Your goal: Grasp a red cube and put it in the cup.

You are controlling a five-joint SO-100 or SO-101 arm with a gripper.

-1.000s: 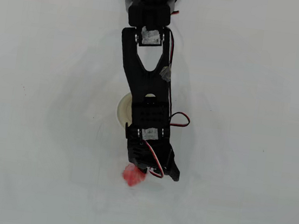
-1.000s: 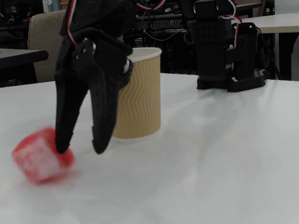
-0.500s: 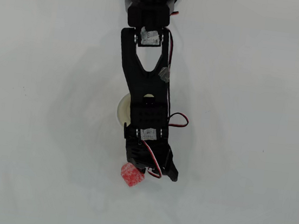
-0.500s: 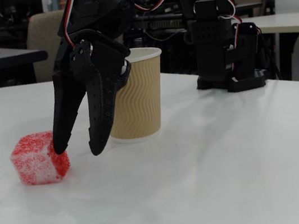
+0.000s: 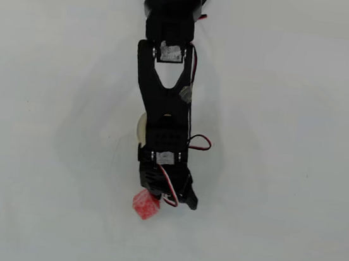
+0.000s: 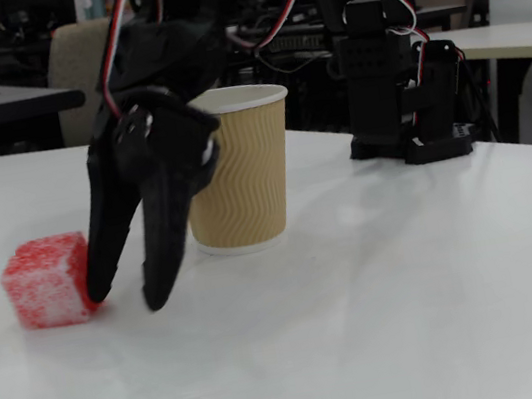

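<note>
White tabletop before office desks: our black two-finger gripper (image 6: 124, 291) hangs parted, holding nothing. Our small speckled red cube (image 6: 47, 281) rests outside its jaws, touching one fingertip's outer side, leftward in the fixed view, near the ribbed tan paper cup (image 6: 244, 168).

arm (image 5: 164, 113): matt black plastic links, forked upper piece
gripper (image 6: 125, 291): two long black tapered fingers, textured printed surface
cables (image 5: 200, 141): thin red, black and white, looped beside the wrist
servo labels (image 5: 170, 52): small pale patches
base (image 6: 397, 67): black blocks
</note>
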